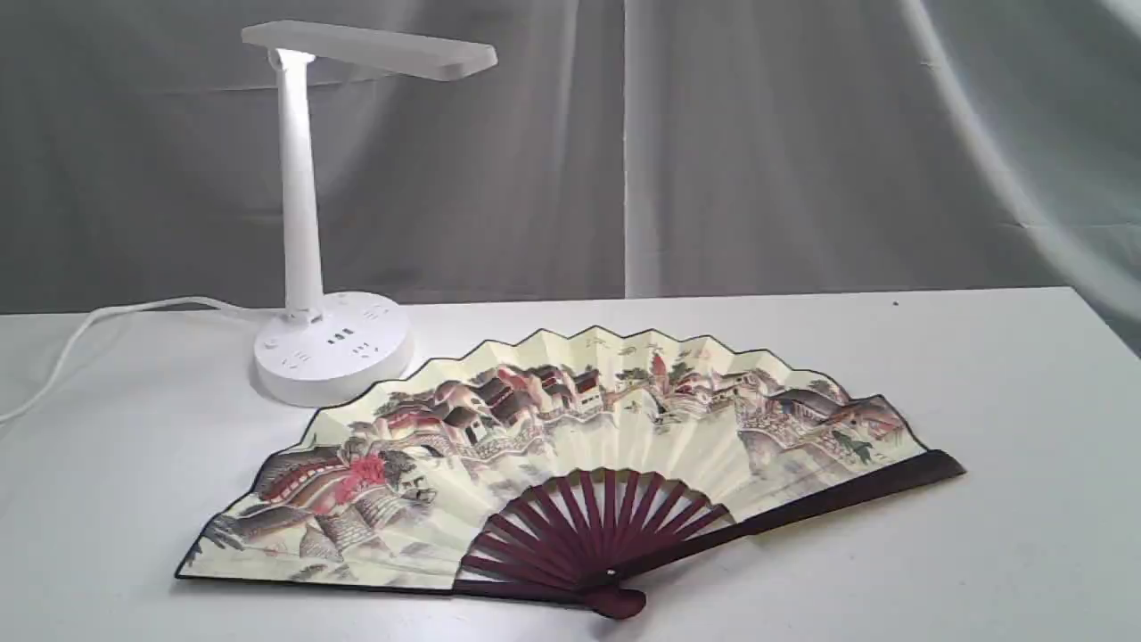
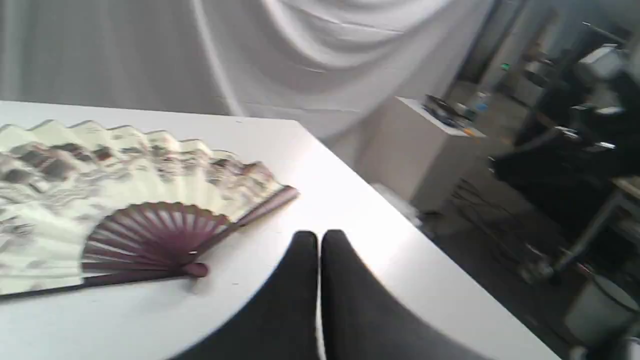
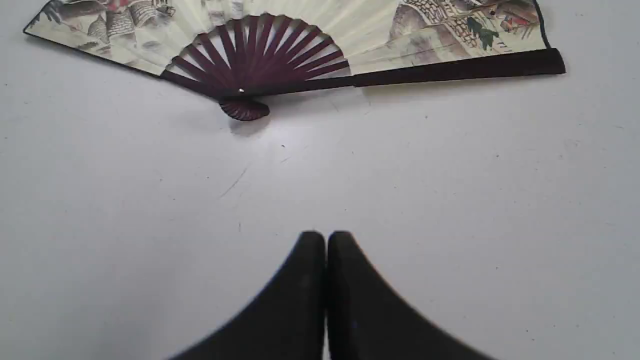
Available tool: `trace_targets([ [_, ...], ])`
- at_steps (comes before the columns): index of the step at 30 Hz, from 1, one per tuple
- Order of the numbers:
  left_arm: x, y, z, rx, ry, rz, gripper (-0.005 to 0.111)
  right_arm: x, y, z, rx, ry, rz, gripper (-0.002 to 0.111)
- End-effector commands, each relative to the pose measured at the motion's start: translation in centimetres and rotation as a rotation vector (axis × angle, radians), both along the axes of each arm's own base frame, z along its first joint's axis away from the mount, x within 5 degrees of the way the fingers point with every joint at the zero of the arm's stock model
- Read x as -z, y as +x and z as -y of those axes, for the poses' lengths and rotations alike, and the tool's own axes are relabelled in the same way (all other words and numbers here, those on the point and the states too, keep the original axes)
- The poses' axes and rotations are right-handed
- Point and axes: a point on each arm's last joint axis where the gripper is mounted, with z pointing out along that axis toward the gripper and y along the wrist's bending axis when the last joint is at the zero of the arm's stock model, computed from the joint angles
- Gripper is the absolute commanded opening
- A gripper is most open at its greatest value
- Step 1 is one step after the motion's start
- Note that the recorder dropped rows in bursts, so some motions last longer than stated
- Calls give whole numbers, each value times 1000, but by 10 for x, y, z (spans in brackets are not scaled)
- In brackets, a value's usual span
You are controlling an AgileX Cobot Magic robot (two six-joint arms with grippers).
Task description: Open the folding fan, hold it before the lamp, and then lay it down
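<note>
Fan (image 1: 570, 446) spread flat near lamp (image 1: 301, 223), looks laid down. Left gripper (image 2: 319, 240), right gripper (image 3: 326, 240) pressed together, empty. Retreat without nudging it.

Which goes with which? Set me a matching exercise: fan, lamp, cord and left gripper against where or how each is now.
Things:
1. folding fan
2. lamp
3. cord
4. left gripper

States:
a. shut, holding nothing
b. trails from the round base toward the exterior view's left edge
c. spread open, lying flat on the table
d. stands upright beyond the fan's left part

Pairs: 1-c, 2-d, 3-b, 4-a
</note>
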Motion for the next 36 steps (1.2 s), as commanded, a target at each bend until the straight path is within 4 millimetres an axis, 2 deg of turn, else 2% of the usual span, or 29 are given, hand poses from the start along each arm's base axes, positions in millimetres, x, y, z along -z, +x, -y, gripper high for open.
trace_targets([
  [1, 28, 22, -2, -179, -47, -7, 0, -4, -13, 1, -15, 0, 43, 0],
  [4, 48, 35, -6, -292, -44, -23, 0, -13, -33, 4, -15, 13, 134, 0],
  [7, 68, 43, -10, -364, 78, -29, 0, -20, -58, 8, -16, 24, 230, 0],
  [10, 82, 47, -11, -398, 127, -86, 0, -24, -83, 12, -17, 37, 327, 0],
  [14, 95, 53, -12, -396, 270, -55, 0, -27, -119, 17, -16, 65, 467, 0],
  [19, 102, 56, -12, -403, 289, -87, 0, -22, -170, 24, -17, 106, 675, 0],
  [23, 110, 55, -12, -390, 317, -130, 0, -16, -176, 25, -40, 76, 610, 0],
  [25, 108, 58, -13, -407, 305, -103, 0, -11, -173, 24, -42, 67, 583, 0],
  [29, 108, 59, -12, -411, 303, -108, 0, 6, -154, 23, -19, 72, 557, 0],
  [32, 108, 59, -12, -409, 309, -102, 0, 17, -137, 19, -3, 133, 585, 0],
  [36, 109, 58, -12, -406, 312, -109, 0, 41, -111, 16, 42, 212, 610, 0],
])
